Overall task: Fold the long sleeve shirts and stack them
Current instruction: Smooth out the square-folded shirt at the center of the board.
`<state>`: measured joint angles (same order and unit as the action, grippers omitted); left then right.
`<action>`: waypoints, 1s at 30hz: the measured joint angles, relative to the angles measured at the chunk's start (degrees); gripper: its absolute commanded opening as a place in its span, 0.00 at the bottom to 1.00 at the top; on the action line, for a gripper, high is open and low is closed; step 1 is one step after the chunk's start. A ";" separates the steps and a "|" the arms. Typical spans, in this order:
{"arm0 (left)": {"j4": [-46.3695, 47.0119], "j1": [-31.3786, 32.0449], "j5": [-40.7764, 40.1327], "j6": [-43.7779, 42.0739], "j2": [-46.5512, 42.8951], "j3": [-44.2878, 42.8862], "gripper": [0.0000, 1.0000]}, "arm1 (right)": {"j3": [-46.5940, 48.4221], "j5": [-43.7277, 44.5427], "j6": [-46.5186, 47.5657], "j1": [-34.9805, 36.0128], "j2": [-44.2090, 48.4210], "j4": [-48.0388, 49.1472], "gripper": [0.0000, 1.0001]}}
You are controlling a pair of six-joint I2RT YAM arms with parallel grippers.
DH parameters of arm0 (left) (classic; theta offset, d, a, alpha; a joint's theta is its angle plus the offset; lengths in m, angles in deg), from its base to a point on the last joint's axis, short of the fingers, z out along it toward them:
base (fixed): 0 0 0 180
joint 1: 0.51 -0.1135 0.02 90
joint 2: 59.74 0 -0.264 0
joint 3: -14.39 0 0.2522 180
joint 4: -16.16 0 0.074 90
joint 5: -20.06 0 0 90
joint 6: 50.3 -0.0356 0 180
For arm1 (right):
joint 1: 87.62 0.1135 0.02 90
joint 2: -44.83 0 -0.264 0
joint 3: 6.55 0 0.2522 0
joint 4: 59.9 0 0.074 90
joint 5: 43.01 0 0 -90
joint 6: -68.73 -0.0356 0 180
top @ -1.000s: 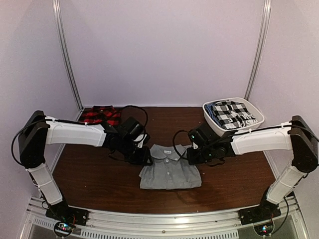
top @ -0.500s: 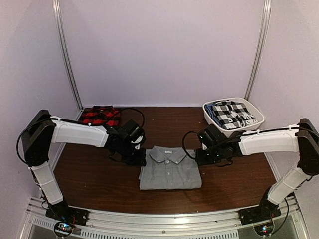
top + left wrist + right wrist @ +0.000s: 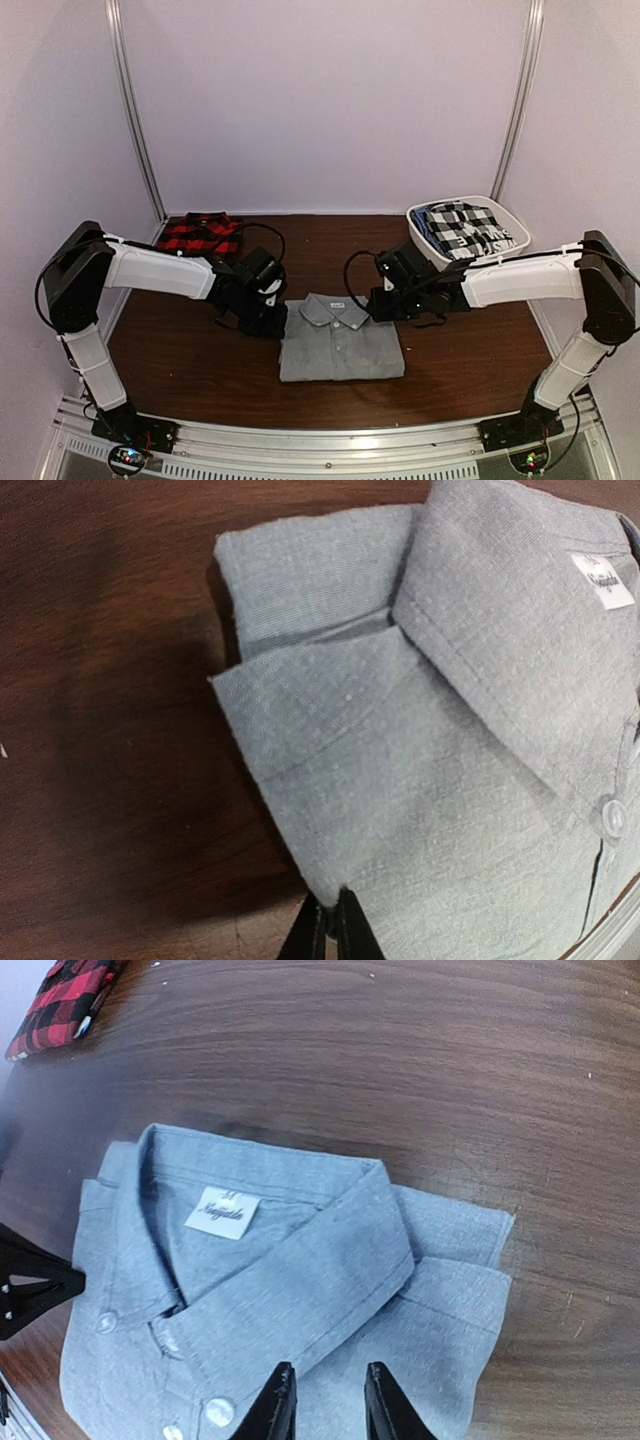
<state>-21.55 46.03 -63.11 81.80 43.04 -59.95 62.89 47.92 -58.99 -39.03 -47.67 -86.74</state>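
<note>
Brown table [image 3: 470, 360]. I see the grey shirt [image 3: 340, 340] folded at its middle, collar away from the arm bases. White basket [image 3: 517, 228] of checked cloth is behind and right of the grey shirt. Red plaid shirt [image 3: 200, 232] is behind and left of it. Left gripper [image 3: 328, 932] has its fingers together at the shirt's left edge. Right gripper [image 3: 325, 1405] has its fingers apart over the right shoulder.

**White basket sitting at the far right**

A white basket [image 3: 422, 240] is sitting at the far right corner of the dark wooden surface [image 3: 470, 350], holding black-and-white checked cloth [image 3: 462, 228]. Pale walls [image 3: 330, 100] are enclosing three sides.
</note>
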 measured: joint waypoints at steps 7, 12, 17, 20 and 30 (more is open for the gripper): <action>0.09 0.00 0.24 -0.02 0.00 0.00 0.07 | -4.31 -1.79 -0.20 -5.25 -6.14 4.87 0.22; 0.09 0.00 0.00 -0.02 -0.22 0.11 0.10 | -6.08 -2.01 -0.17 -5.86 -6.01 6.29 0.24; -0.15 -0.57 -0.94 -0.24 -2.82 1.25 0.15 | -6.60 -1.73 -0.11 -5.81 -2.51 4.33 0.29; -0.20 -1.53 -2.23 -0.26 -5.46 1.49 0.22 | -6.47 -1.16 -0.07 -5.35 0.68 3.15 0.37; 2.03 -12.50 -3.61 1.77 -15.41 4.87 0.47 | -0.79 0.35 0.13 1.64 4.13 1.05 0.56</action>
<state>-19.52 33.53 -66.71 83.57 27.63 -55.07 62.10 48.27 -58.86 -37.39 -43.54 -85.69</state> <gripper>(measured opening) 0.411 0.528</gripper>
